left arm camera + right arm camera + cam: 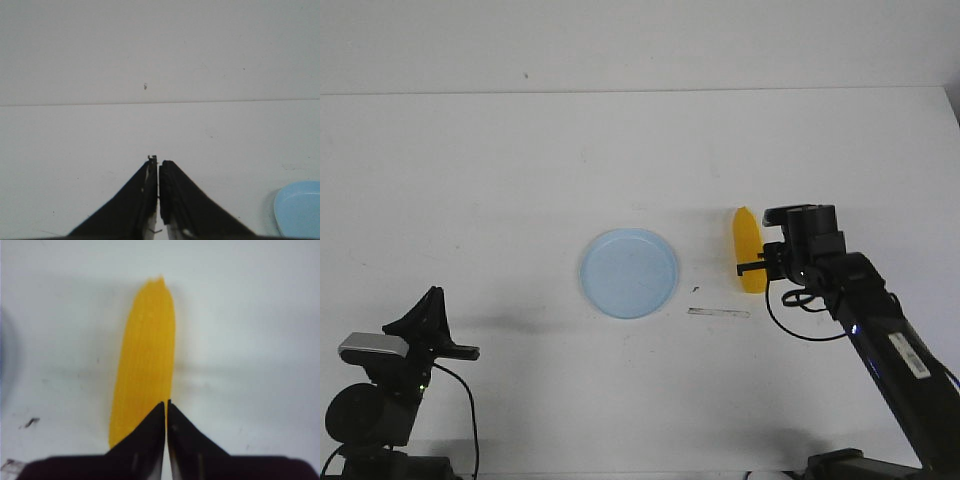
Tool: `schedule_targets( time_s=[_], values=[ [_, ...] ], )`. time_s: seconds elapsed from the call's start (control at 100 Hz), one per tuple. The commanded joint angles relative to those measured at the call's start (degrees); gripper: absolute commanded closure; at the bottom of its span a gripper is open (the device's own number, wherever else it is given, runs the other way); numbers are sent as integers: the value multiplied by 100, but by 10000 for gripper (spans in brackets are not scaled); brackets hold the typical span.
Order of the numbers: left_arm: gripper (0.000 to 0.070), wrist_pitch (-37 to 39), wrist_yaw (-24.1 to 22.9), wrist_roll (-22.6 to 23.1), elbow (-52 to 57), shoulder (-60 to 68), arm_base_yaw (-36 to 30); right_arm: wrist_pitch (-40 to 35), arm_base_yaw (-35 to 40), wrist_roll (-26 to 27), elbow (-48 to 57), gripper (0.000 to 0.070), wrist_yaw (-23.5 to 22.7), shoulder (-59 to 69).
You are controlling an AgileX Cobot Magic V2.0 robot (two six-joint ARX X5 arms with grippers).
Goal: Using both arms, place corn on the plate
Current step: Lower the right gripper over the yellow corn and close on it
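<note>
The yellow corn [749,250] lies on the white table, right of the pale blue plate [629,272], its tapered end pointing away from me. My right gripper [767,262] hovers over the corn's near right side; in the right wrist view its jaws [166,404] are shut and empty above the corn [145,360]. My left gripper [470,352] is raised at the front left, far from both. In the left wrist view it [158,162] is shut and empty, and the plate's edge [300,210] shows at the corner.
A short strip of tape [718,313] and a small dark mark [695,290] lie on the table between plate and corn. The table's far edge meets a plain wall.
</note>
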Motion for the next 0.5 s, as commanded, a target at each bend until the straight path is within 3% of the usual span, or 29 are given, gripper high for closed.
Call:
schedule_targets(
  time_s=[0.0,0.12,0.27,0.34,0.49],
  values=[
    [699,68,-17,52,48,-7,-11,-238,13,444,420,691,2,363],
    [699,68,-20,52,48,-7,-11,-621,13,723,1038,642,4,975],
    [699,68,-20,52,48,-4,-11,-1246,17,898,1766,358,2,1628],
    [699,68,-20,52,48,-4,-11,-1440,20,898,2006,270,4,1858],
    [699,68,-20,55,48,-7,-11,-1580,103,894,2236,221,2,2184]
  ],
)
